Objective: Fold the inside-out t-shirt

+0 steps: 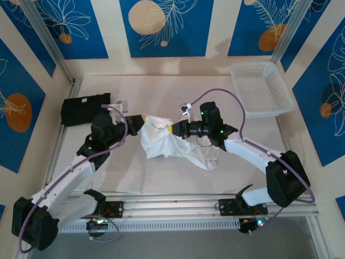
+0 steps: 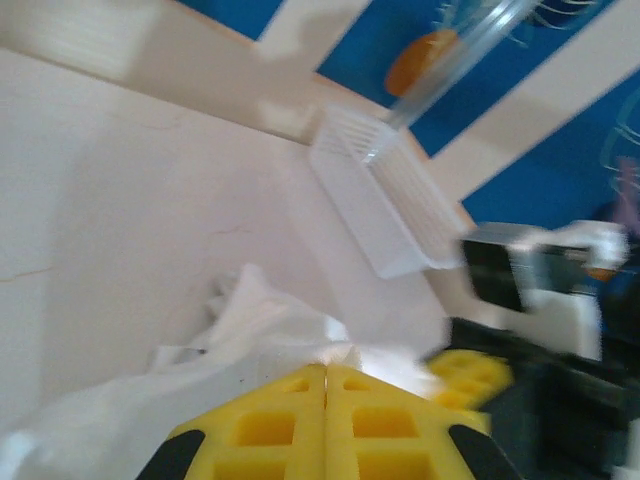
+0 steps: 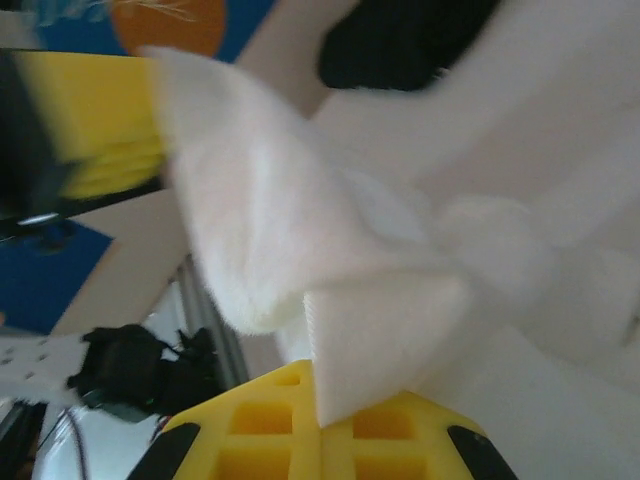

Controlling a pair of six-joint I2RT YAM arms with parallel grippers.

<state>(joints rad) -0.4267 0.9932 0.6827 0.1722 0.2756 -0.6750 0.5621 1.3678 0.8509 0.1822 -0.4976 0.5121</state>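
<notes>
Two arm bases are seen nearest the camera in the top view, bolted at the near edge of the worktop (image 1: pixel 129 172). From them the two arms are bent at the elbow and angled inward toward each other, so that both wrists meet over the middle. One white t-shirt (image 1: pixel 167 143) is held bunched between them, its upper part lifted and its lower part trailing on the worktop toward the right arm. The left end effector (image 1: pixel 141 122) is set against the t-shirt's upper left edge, the right end effector (image 1: pixel 173 129) against its upper right. One black garment (image 1: pixel 84 109) is lying at the far left and one white basket (image 1: pixel 260 88) at the far right corner.

In the left wrist view, the left end effector (image 2: pixel 325 372) is seen with its yellow fingers pressed together, the t-shirt (image 2: pixel 250 330) caught at their tips. The right end effector (image 2: pixel 470 375) is blurred just beside it, and the basket (image 2: pixel 390 210) is seen beyond.

In the right wrist view, the right end effector (image 3: pixel 315 385) is closed on a fold of the t-shirt (image 3: pixel 330 250), which rises from between the fingers. The left end effector (image 3: pixel 100 130) is seen at the upper left.
</notes>
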